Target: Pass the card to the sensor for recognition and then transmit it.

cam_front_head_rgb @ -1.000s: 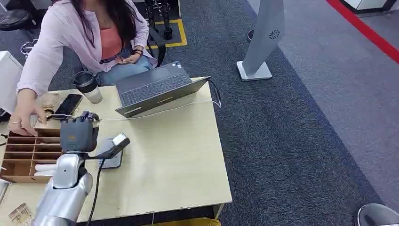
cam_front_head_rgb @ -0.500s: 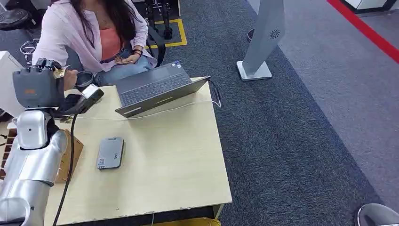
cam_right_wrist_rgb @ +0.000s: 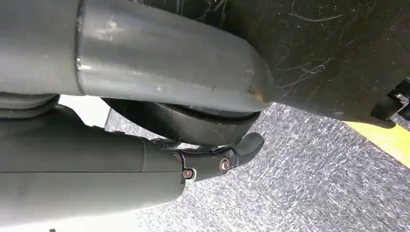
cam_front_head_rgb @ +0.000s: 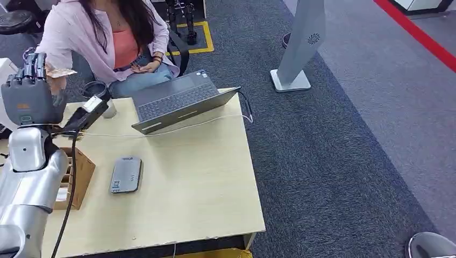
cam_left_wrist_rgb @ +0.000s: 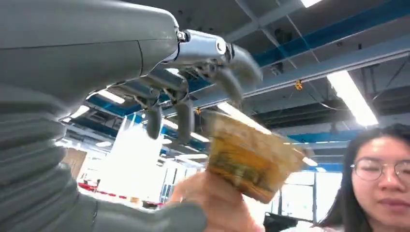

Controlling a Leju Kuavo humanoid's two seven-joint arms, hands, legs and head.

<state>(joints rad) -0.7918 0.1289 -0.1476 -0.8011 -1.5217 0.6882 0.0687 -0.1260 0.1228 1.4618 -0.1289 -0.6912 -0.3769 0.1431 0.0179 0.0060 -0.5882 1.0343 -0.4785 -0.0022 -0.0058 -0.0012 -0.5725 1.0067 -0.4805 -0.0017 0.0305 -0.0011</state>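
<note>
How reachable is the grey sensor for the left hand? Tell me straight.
Probably yes. The sensor lies on bare table, nothing over it, the wooden box beside it. But the left hand is raised high, open beside the card that a person's hand holds.

Yellow-brown patterned card (cam_left_wrist_rgb: 249,155), grey sensor (cam_front_head_rgb: 126,174).
</note>
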